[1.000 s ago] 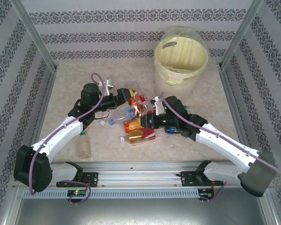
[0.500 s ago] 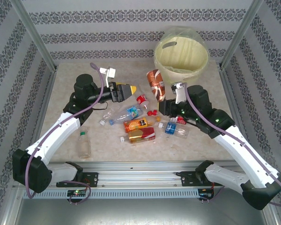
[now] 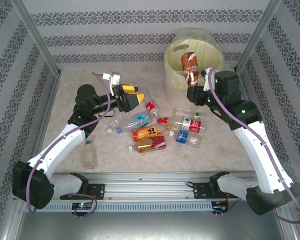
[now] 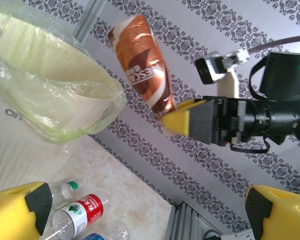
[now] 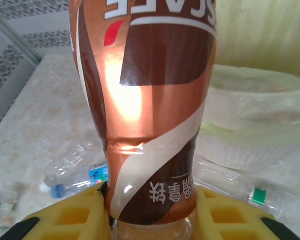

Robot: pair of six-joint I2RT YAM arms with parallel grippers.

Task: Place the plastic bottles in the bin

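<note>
Right gripper [image 3: 194, 86] clamped on brown bottle [image 3: 189, 66] raised near bin [image 3: 177, 81], cap end hidden; left gripper [image 3: 132, 97] apart.

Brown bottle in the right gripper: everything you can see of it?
The brown bottle wears a glossy brown-and-copper sleeve with white swoosh, white lettering and a red mark; clear plastic shows at its narrow end. The right gripper's yellow fingers pinch that end, wide end pointing away. In the top view it is held over the bin's opening.

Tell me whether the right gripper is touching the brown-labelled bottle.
Touching. The right wrist view shows the brown bottle pinched at its neck between the yellow jaws of the right gripper.
</note>
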